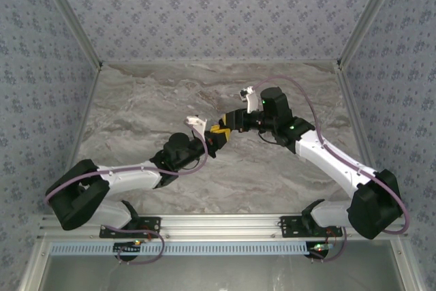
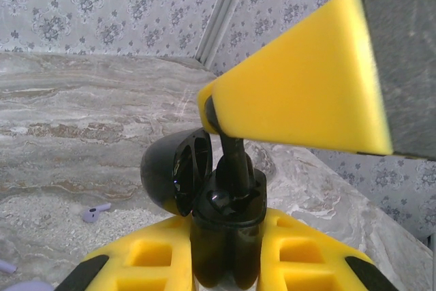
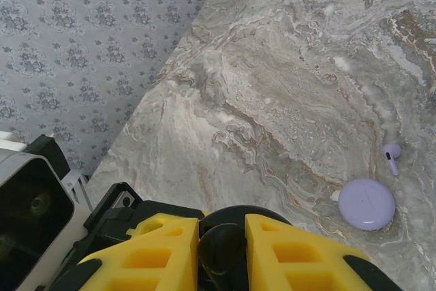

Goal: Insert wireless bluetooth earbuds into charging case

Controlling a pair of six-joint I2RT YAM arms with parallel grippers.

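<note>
Over the marble surface (image 1: 150, 100), the left claw (image 2: 228, 240) is clenched on the open charging case (image 2: 228, 204), while the right claw (image 3: 221, 240) pinches a black earbud (image 2: 232, 156) whose lower end sits in that case.

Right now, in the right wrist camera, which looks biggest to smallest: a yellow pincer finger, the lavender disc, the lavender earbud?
1. Yellow pincer finger, though it sits nearest the camera, so that may flatter it.
2. Lavender disc.
3. Lavender earbud.

Bright even light, soft faint shadows, wrist views blurred up close
</note>
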